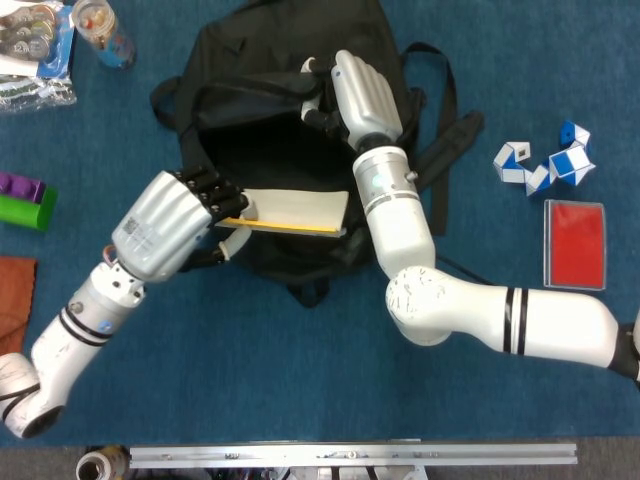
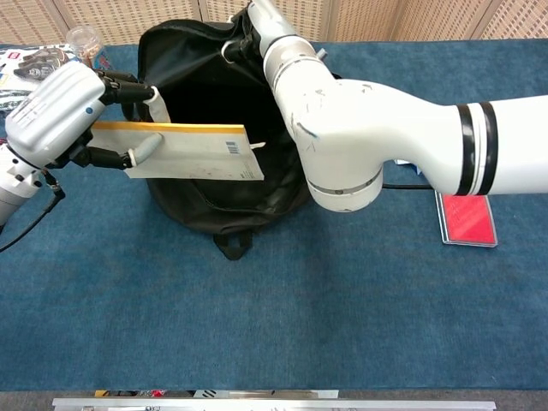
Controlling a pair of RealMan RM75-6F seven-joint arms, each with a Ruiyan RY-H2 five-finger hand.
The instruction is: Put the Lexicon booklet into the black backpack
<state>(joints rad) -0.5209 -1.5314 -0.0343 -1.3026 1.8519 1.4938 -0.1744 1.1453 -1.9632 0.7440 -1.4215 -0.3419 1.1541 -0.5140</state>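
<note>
With the left robot hand [image 1: 170,225] gripping the thin cream booklet with the yellow spine [image 1: 295,211] over the mouth of the black fabric backpack [image 1: 250,150], and the right robot hand [image 1: 362,95] apparently pinching its upper rim open, a slackened rim could catch the booklet's leading corner.

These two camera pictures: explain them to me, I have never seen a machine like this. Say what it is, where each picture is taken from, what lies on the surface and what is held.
This is a robot with two white arms, each ending in a hand with fingers. One picture looks straight down from its head, the other looks forward from its chest.

On the blue table lies a black backpack, its mouth open. The left hand grips the Lexicon booklet, pale with a yellow edge, and holds it level over the opening. The right hand grips the upper edge of the bag's opening.

Around it lie a red case, a blue and white twist puzzle, a green and purple block, a clear jar and a packet.
</note>
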